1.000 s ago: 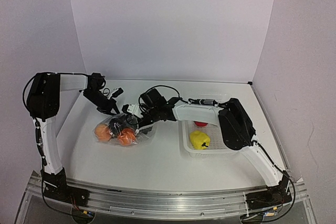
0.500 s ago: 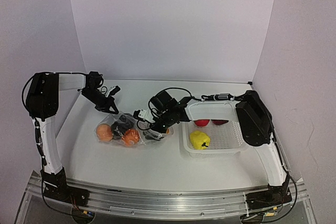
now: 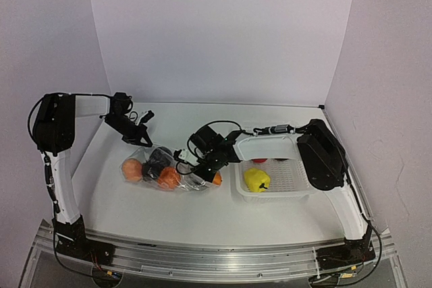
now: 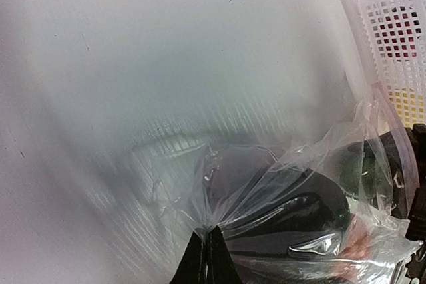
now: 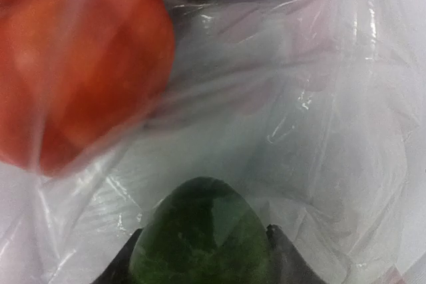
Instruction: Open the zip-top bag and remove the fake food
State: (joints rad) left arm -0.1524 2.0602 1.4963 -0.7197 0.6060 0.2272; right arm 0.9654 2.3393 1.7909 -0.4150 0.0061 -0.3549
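White surface (image 3: 202,214): zip-top bag (image 3: 158,166) is pinched by the closed left end effector (image 4: 208,257) as anchor. The right end effector (image 5: 203,244) is half-closed around a green piece (image 5: 200,221); grip unconfirmed.

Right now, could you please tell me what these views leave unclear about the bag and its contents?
- Right wrist view: the bottom edge cuts off the green piece between the fingers of the right gripper, so whether it is gripped is unclear.
- Top view: the pieces in the zip-top bag are too small and too overlapped by the right arm to count.
- Left wrist view: crumpled, blurred plastic hides the zip strip.
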